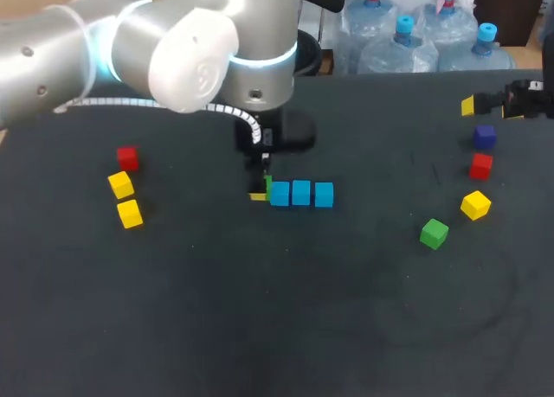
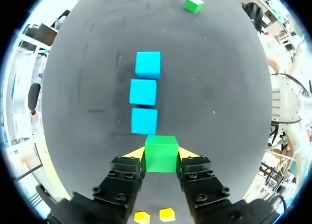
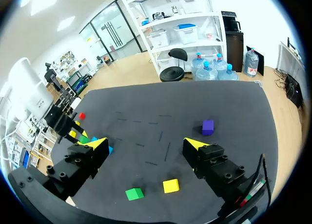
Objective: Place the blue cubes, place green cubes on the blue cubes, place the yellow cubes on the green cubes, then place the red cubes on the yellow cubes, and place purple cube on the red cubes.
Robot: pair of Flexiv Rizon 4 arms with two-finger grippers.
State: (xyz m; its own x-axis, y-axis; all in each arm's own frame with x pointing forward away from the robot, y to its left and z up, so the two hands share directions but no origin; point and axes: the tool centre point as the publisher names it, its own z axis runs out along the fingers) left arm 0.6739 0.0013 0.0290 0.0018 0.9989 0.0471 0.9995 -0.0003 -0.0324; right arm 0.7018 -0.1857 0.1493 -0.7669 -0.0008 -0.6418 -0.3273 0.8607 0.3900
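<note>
Three blue cubes (image 1: 301,193) lie in a row at the table's middle, and in the left wrist view the blue cubes (image 2: 143,91) run straight ahead of the fingers. My left gripper (image 1: 260,192) is at the row's left end, shut on a green cube (image 2: 161,153) held between both yellow tips, close to the nearest blue cube (image 2: 144,121). My right gripper (image 3: 145,145) hangs open and empty over the far right, above a purple cube (image 1: 484,137). Below that lie a red cube (image 1: 481,165), a yellow cube (image 1: 475,205) and a second green cube (image 1: 434,233).
On the left side sit a red cube (image 1: 127,158) and two yellow cubes (image 1: 121,184) (image 1: 130,214). My left arm's bulky elbow (image 1: 190,51) covers the far left of the table. The dark mat (image 1: 277,328) stretches toward the front.
</note>
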